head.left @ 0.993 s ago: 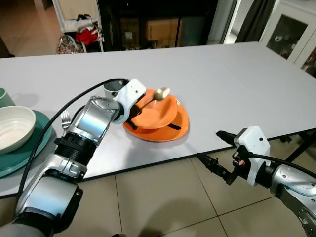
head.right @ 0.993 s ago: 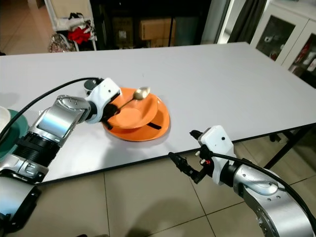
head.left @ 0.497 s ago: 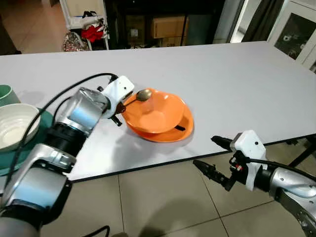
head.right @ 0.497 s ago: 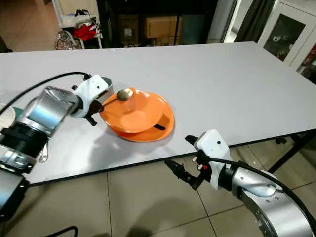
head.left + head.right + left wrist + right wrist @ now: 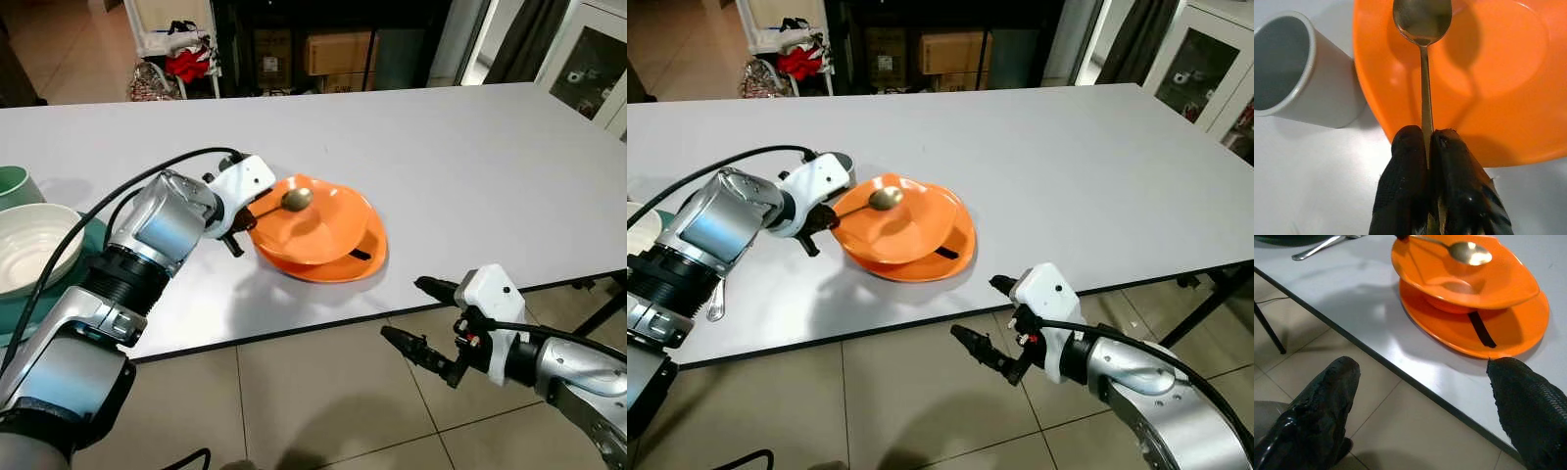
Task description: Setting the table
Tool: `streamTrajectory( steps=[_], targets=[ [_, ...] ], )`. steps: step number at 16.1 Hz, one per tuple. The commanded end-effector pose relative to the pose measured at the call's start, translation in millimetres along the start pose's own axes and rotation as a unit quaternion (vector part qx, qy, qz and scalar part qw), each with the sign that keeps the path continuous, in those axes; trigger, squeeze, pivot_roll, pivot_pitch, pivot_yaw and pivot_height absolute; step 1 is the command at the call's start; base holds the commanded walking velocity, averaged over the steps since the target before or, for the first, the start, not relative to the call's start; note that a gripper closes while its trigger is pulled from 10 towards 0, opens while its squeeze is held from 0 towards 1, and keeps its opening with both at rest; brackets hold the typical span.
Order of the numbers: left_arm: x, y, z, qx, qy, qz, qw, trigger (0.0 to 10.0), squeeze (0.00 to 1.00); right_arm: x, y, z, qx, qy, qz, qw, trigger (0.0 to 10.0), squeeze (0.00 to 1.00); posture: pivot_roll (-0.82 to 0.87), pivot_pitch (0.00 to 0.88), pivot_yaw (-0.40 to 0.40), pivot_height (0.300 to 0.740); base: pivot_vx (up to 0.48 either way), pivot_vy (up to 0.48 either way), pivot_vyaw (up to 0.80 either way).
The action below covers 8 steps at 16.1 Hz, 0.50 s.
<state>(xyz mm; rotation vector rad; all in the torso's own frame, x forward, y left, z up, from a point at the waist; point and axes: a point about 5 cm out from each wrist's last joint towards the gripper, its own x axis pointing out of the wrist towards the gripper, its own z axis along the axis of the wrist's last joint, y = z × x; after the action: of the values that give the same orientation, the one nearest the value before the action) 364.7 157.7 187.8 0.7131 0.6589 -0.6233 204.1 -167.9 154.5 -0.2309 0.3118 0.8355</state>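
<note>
White and matte, the table [image 5: 470,147] is spanning the head views, with beige floor tiles showing below its near edge and dark shelving lying beyond its far edge.

The left gripper [image 5: 1427,147] is pinching the thin handle of a metal spoon [image 5: 297,199] between closed black fingers, and is holding the spoon's glossy, brass-toned oval head over the hollow of an orange bowl [image 5: 323,220]. The bowl is sitting on a matching orange plate [image 5: 367,264] near the table's front edge; both look smooth, hard and slightly shiny, with a dark strip lying on the plate's rim at about 4 o'clock of the bowl.

A pale grey cup [image 5: 1298,73], cylindrical and matte, is standing just beside the bowl at roughly 10 o'clock, partly hidden behind the wrist in the head views. A fork [image 5: 715,304] is lying flat on the table near the left forearm, and a cream bowl [image 5: 24,245] is resting on a teal plate [image 5: 54,294] at the far left.

The right gripper [image 5: 431,323] is hanging off the table over the floor, its fingers spread wide and holding nothing.

Likely risks: the grip is bearing on a narrow, slick handle, so the spoon could twist or slide out and clatter into the bowl. The wrist is working close to the cup, which a sideways sweep could topple. Pressing on the bowl's rim could tip it on the plate.
</note>
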Motion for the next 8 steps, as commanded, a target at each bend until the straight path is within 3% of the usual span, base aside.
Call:
streamTrajectory(
  steps=[1,2,6,7,8],
  targets=[
    [0.3,-3.8,2.0,0.008,-0.004,-0.01,1.0,10.0,0.85,-0.4,3.2,3.0,-0.008,-0.003,0.01,1.0,10.0,0.0,0.02,0.0,-0.014,0.74,0.0,0.0,0.0],
    [0.9,-4.3,1.7,0.007,-0.005,-0.012,1.0,10.0,0.96,-0.6,3.8,2.4,-0.007,-0.003,0.009,1.0,10.0,0.0,0.02,0.0,-0.012,0.74,0.0,0.0,0.0],
    [-3.9,-1.4,7.1,-0.001,-0.031,-0.006,0.999,10.0,1.0,-0.3,4.7,2.6,-0.004,-0.005,0.007,1.0,10.0,0.0,0.01,0.0,-0.008,0.74,0.0,0.0,0.0],
    [-9.5,3.2,11.1,-0.011,-0.055,0.008,0.998,10.0,1.0,-0.3,4.5,3.3,-0.002,-0.01,0.0,1.0,10.0,0.0,0.01,0.0,-0.007,0.74,0.0,0.0,0.0],
    [-20.8,6.6,19.4,-0.026,-0.113,0.02,0.993,10.0,1.0,-0.5,2.0,7.1,-0.004,-0.026,-0.022,0.999,10.0,0.0,0.01,0.0,-0.006,0.74,0.0,0.0,0.0]
  ],
)
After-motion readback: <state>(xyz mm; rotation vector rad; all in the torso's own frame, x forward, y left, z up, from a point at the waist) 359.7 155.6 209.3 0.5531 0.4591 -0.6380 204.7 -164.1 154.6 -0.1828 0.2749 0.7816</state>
